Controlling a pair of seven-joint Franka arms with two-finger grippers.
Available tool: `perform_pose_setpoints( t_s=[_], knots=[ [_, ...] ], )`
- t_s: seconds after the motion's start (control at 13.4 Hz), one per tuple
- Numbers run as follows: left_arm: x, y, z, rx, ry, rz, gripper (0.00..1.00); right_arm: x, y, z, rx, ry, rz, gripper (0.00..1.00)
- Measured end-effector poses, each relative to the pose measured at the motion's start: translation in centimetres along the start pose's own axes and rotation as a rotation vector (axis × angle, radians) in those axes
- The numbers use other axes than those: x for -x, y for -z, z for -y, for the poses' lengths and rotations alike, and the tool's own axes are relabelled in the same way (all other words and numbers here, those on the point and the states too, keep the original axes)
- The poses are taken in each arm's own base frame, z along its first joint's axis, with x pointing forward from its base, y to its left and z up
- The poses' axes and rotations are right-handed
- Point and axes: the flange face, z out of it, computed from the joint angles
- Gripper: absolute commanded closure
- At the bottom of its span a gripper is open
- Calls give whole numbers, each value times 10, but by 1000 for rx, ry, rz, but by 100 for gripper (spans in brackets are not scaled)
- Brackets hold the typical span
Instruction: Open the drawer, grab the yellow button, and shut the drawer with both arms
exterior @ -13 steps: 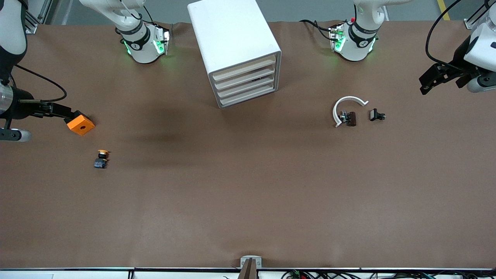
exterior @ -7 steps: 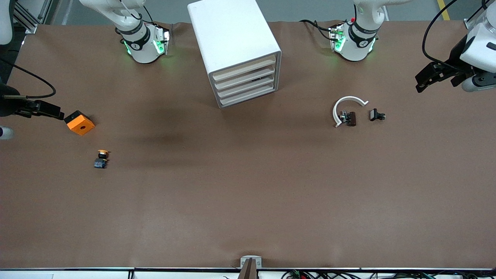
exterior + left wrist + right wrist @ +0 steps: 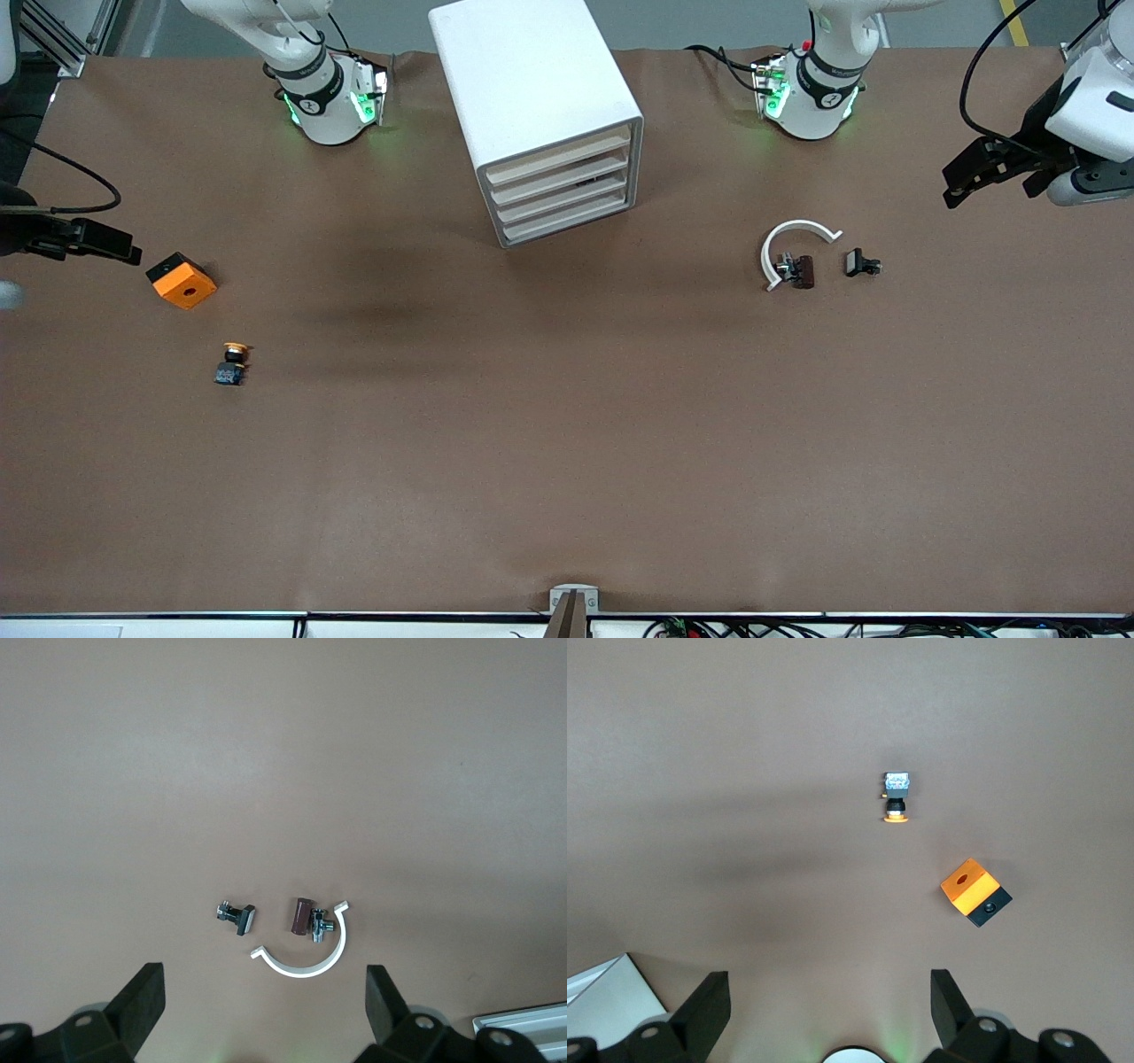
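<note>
The white cabinet (image 3: 532, 97) stands between the arm bases; all four cream slat drawer fronts (image 3: 563, 190) are shut. The button (image 3: 232, 362), with its orange-yellow cap and dark body, lies on the table toward the right arm's end, nearer the front camera than the orange block (image 3: 182, 281). It also shows in the right wrist view (image 3: 897, 797). My right gripper (image 3: 124, 252) is open and empty, beside the orange block at the table's end. My left gripper (image 3: 955, 183) is open and empty, over the left arm's end of the table.
A white C-shaped ring (image 3: 791, 248), a brown piece (image 3: 803, 271) and a small black clip (image 3: 859, 263) lie toward the left arm's end; they also show in the left wrist view, the ring (image 3: 306, 958) in the middle. The orange block (image 3: 974, 892) shows in the right wrist view.
My right gripper has drawn back from the orange block toward the table's end; the block stays on the table. My left gripper has shifted slightly toward the bases.
</note>
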Motion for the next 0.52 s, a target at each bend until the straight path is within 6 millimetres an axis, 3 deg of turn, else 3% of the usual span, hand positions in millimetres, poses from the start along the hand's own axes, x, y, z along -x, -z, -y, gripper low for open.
perform_pose_setpoints(
  t_s=[0.52],
  knots=[
    [3,-1,-5,-2,-14,13,0,37,40,3,-4,8,2,0]
  ],
)
